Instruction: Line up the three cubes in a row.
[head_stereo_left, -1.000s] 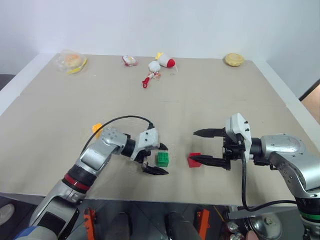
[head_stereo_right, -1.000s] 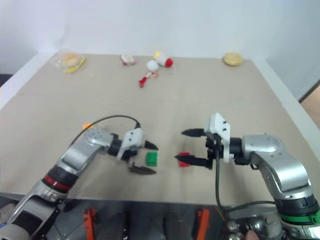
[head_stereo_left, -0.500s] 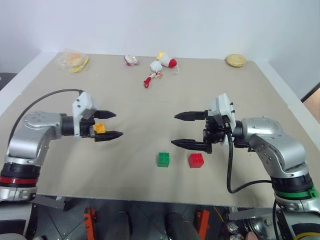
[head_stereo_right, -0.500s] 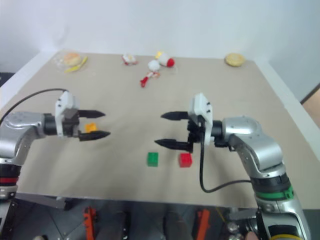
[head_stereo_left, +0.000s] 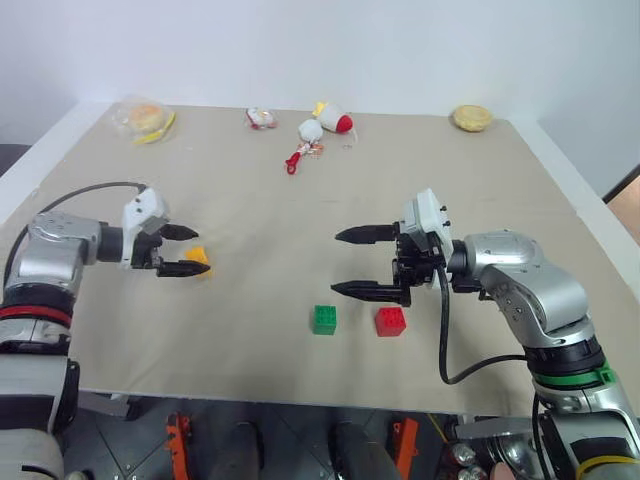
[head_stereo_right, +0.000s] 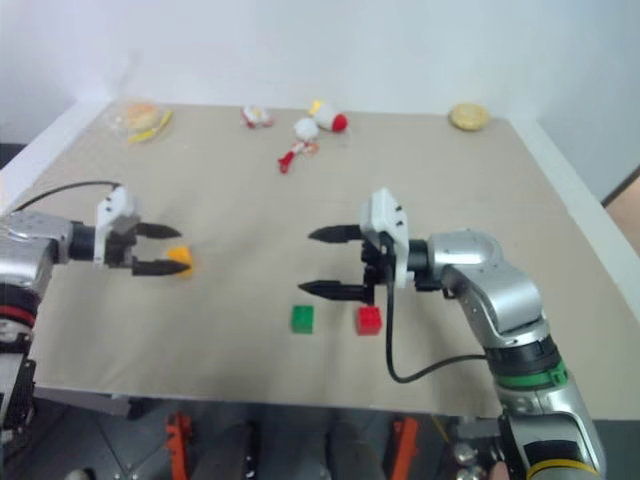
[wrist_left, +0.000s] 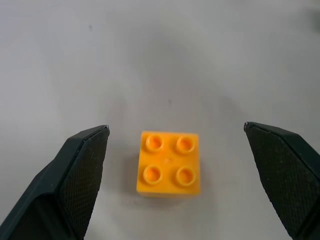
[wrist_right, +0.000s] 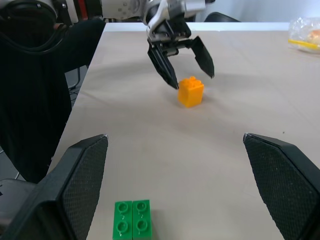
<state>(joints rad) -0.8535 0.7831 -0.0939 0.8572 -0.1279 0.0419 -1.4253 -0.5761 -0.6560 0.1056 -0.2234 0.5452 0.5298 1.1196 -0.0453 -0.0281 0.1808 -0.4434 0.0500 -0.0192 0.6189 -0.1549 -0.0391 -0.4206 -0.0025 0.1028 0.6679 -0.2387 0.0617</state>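
The left tool (head_stereo_left: 186, 251) is spread wide, its two black fingers flanking the yellow-orange cube (wrist_left: 169, 163) without touching it; the cube sits studs-up on the desk (head_stereo_left: 300, 210), toward the left edge, roughly midway between front and back. The right tool (head_stereo_left: 350, 263) is also spread wide and holds nothing, hovering over the desk's middle with its fingers pointing toward the left edge. Just beyond its lower finger, nearer the front edge, the green cube (head_stereo_left: 325, 319) and the red cube (head_stereo_left: 390, 321) rest near each other, the green one on the left. Along the back edge lie plush toys (head_stereo_left: 325, 126), a bagged food item (head_stereo_left: 145, 119) near the left corner and a round bun (head_stereo_left: 470, 118) toward the right corner.
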